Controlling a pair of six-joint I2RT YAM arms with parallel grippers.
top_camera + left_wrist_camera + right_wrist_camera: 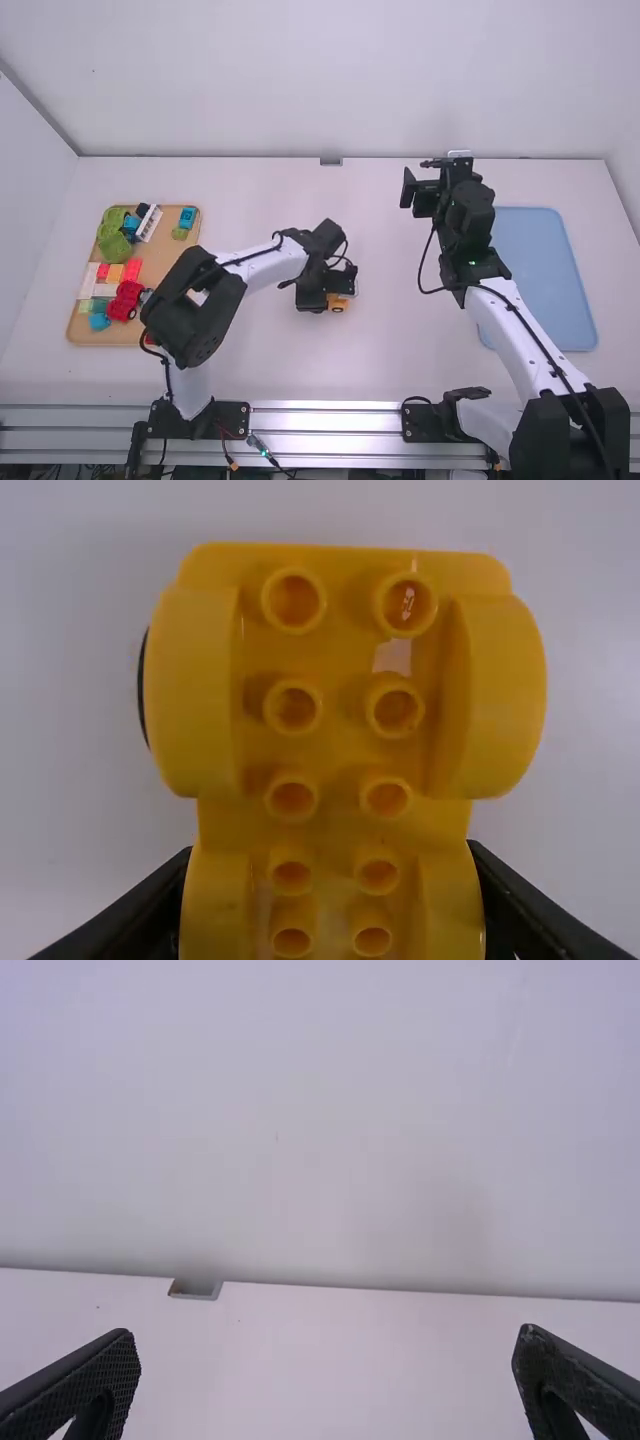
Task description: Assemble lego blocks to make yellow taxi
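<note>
Seemingly early in build: started with yellow car base [345, 755] near middle of table [390, 370], bare studs up. Left to do, probably: stack upper parts, choosing from blocks [125, 300] on tray [175, 262] at nine o'clock. Gripping base's sides snugly with left gripper [330, 853], aimed down at table, with left arm [190, 310] bent in from eight o'clock. Holding nothing in right gripper [325, 1338], with fingers spread wide, raised toward one o'clock of base, facing twelve. Hard to tell base resting from base lifted.

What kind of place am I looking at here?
Probably a robot lab or test bench: two robot arms at a white table, a wooden tray of toy blocks, and a blue tray.
</note>
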